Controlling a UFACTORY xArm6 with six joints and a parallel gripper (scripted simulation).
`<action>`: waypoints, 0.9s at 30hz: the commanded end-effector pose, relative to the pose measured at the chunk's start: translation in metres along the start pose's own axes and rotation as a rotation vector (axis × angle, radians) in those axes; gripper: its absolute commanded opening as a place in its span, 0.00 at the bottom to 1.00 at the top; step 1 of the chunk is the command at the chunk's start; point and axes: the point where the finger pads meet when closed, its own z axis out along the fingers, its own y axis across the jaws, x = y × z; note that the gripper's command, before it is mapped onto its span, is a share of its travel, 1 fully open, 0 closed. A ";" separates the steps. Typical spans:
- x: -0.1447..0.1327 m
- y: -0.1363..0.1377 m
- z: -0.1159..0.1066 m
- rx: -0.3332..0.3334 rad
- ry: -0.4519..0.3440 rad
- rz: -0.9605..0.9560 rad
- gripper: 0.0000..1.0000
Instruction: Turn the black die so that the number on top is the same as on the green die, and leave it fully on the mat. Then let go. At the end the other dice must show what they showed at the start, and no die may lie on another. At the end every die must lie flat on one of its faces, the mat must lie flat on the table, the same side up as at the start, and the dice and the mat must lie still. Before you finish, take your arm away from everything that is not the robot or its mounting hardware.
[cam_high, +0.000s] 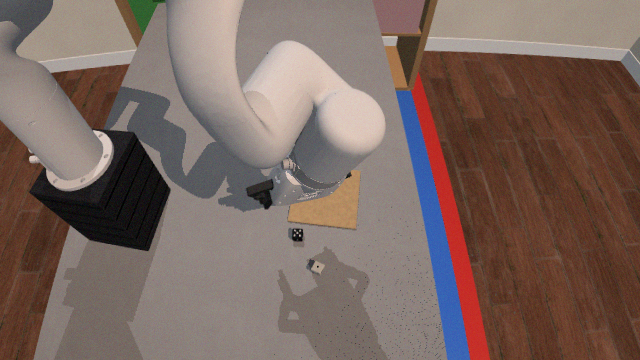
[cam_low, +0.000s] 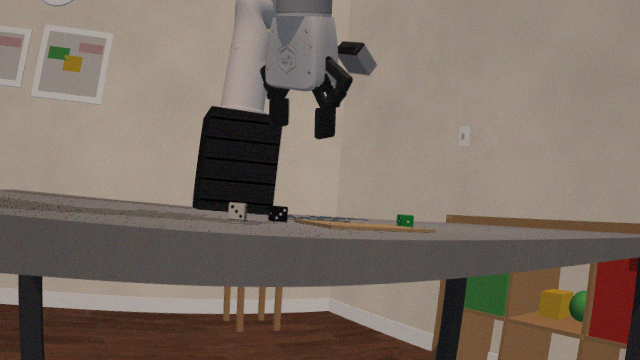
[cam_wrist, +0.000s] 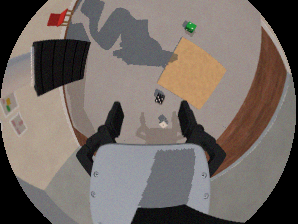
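The black die (cam_high: 297, 234) lies on the grey table just off the front left corner of the tan mat (cam_high: 327, 202), with white pips on top. In the side view the black die (cam_low: 278, 214) sits left of the mat (cam_low: 362, 226). The green die (cam_low: 405, 220) sits by the mat's far end; the arm hides it in the overhead view. It shows as a small green spot in the wrist view (cam_wrist: 190, 27), beyond the mat (cam_wrist: 194, 72). My gripper (cam_low: 301, 120) is open and empty, high above the table. In the wrist view the black die (cam_wrist: 160, 96) lies ahead of the gripper (cam_wrist: 150, 111).
A white die (cam_high: 316, 267) lies on the table in front of the black die, apart from it; it also shows in the side view (cam_low: 237, 210). The arm's black base block (cam_high: 105, 190) stands at the left. A blue and red stripe runs along the table's right edge.
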 end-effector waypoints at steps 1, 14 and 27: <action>-0.024 0.006 -0.013 -0.069 -0.100 0.087 1.00; -0.068 0.016 -0.055 -0.273 -0.260 0.274 1.00; -0.068 0.016 -0.055 -0.274 -0.260 0.274 1.00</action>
